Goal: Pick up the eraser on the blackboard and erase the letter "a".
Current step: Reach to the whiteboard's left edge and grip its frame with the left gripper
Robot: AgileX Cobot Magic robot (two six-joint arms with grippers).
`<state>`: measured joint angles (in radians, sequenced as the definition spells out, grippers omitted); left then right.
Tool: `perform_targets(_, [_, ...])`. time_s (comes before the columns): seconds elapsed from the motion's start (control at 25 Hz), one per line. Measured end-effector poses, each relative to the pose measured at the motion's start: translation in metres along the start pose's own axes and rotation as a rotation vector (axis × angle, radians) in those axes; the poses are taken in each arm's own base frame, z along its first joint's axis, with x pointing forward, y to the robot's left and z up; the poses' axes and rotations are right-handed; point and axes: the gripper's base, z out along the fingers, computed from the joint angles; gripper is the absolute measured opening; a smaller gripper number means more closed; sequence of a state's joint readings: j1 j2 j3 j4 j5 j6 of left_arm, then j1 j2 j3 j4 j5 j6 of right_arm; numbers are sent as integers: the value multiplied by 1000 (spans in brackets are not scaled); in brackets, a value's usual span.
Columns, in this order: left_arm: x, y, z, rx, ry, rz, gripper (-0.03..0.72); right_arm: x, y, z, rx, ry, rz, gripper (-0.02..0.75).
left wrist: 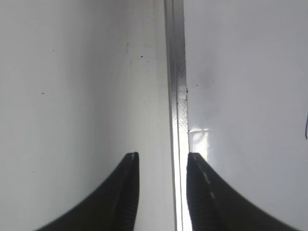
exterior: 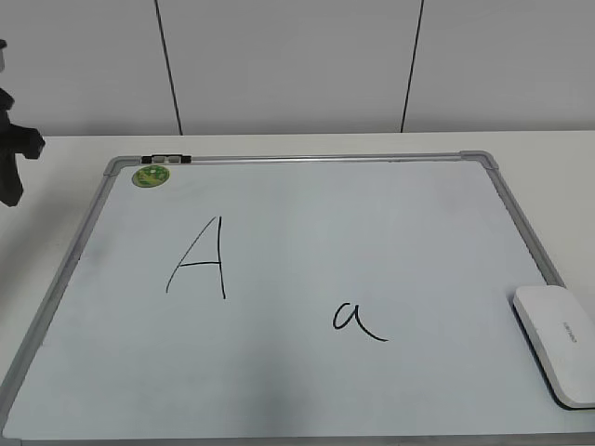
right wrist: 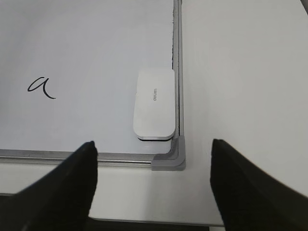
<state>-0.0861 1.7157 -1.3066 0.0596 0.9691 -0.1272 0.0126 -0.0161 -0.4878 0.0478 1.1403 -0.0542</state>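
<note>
right gripper (right wrist: 151, 185) wide open, empty, above board's near right corner | eraser (exterior: 558, 342) flat on blackboard (exterior: 390, 200) against right frame | letter "a" (exterior: 357, 320) left of eraser | left gripper (left wrist: 162, 192) partly open, empty, straddling left frame

You see the blackboard (exterior: 307, 232) as a smooth, pale, faintly glossy sheet; in the left wrist view it catches a bright glare patch. Its frame (left wrist: 177, 96) looks like brushed silver metal, with a matt grey plastic corner piece (right wrist: 169, 159). The eraser (right wrist: 154, 103) has a smooth, glossy white plastic shell. The table (right wrist: 240, 72) around it looks matt white. Left fingers (left wrist: 126, 192) look like matt black plastic, ribbed inside.
</note>
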Motion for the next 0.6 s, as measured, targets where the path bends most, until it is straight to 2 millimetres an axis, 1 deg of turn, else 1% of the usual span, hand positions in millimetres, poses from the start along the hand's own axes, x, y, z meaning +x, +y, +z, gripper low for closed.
perform_targets(0.2, [-10, -3, 36, -1, 92, -2, 243, 0, 0, 0, 0, 0, 0, 545])
perform_targets(0.32, [-14, -5, 52, -1, 124, -3, 243, 0, 0, 0, 0, 0, 0, 545])
perform_targets(0.6, [-12, -9, 88, 16, 212, -21, 243, 0, 0, 0, 0, 0, 0, 545])
